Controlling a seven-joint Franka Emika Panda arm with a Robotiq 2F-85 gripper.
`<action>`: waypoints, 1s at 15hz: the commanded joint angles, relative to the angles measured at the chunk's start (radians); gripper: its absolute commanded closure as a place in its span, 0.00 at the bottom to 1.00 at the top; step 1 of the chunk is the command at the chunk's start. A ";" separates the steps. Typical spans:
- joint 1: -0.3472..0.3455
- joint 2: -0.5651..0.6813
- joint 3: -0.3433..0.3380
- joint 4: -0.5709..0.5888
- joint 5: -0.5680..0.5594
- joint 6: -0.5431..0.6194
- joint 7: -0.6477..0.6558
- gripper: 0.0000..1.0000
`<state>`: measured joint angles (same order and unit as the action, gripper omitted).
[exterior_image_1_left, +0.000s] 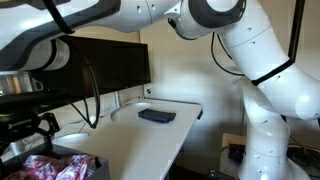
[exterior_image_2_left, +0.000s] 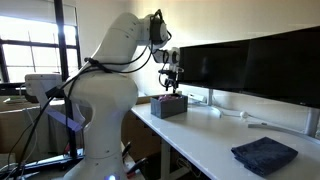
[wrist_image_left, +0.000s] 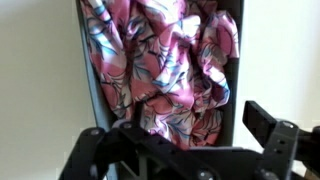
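A pink floral cloth (wrist_image_left: 160, 55) lies crumpled inside a dark grey box (wrist_image_left: 88, 70) on the white desk. In the wrist view my gripper (wrist_image_left: 175, 128) hangs right above it. The jaws stand wide apart, with one black finger (wrist_image_left: 268, 125) at the right and nothing held between them. In both exterior views the gripper (exterior_image_2_left: 172, 85) hovers a little above the box (exterior_image_2_left: 168, 106), with the cloth (exterior_image_1_left: 55, 165) bulging out of its top. A folded dark blue cloth (exterior_image_2_left: 264, 154) lies apart on the desk, far from the gripper.
Dark monitors (exterior_image_2_left: 250, 65) stand along the back of the desk (exterior_image_2_left: 200, 140), close behind the box. Cables (exterior_image_1_left: 92, 95) hang by the arm. The blue cloth (exterior_image_1_left: 157, 115) sits near the desk's far end, and the desk's edge drops off on the robot's side.
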<state>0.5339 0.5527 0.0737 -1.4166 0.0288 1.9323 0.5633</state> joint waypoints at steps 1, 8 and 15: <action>-0.006 -0.111 0.025 -0.138 -0.031 -0.010 0.091 0.00; -0.022 -0.239 0.062 -0.269 -0.069 -0.003 0.197 0.00; -0.057 -0.251 0.114 -0.256 -0.059 -0.018 0.171 0.00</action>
<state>0.5054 0.2966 0.1546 -1.6799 -0.0198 1.9194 0.7268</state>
